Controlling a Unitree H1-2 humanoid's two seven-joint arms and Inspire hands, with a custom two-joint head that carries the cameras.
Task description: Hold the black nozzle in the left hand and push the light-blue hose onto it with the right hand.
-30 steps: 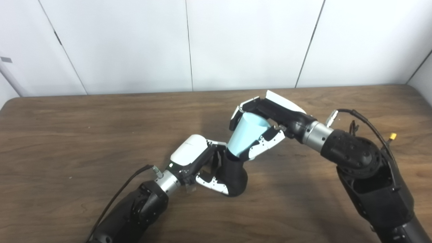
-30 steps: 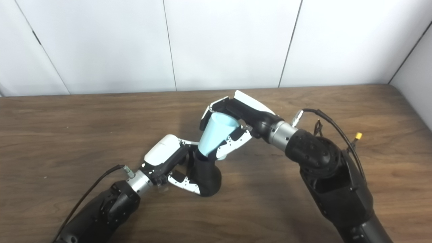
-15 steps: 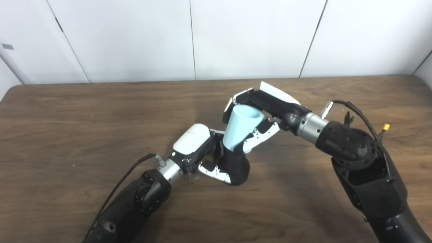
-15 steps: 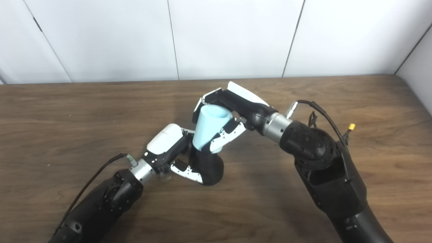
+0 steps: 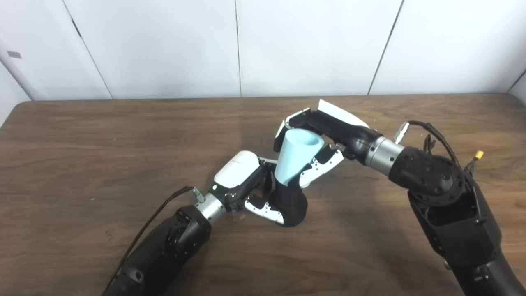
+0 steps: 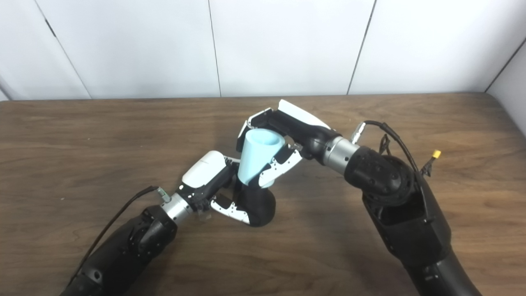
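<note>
The left hand (image 5: 246, 185) grips the black nozzle (image 5: 291, 202) near the middle of the bench (image 5: 82, 144), and the right hand (image 5: 316, 144) is wrapped around the light-blue hose (image 5: 296, 158), whose narrow end meets the nozzle's top. To seat it well, brace the nozzle firmly and press the hose straight down along its axis, since any tilt could jam it.

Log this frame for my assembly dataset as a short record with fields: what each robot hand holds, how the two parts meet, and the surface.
left robot hand: shut on the black nozzle, low over the table
right robot hand: shut on the light-blue hose
hose pose: tilted, wide open end up, narrow end down
contact: hose's narrow end meets the nozzle's top; depth of fit cannot be told
surface: brown wooden table
</note>
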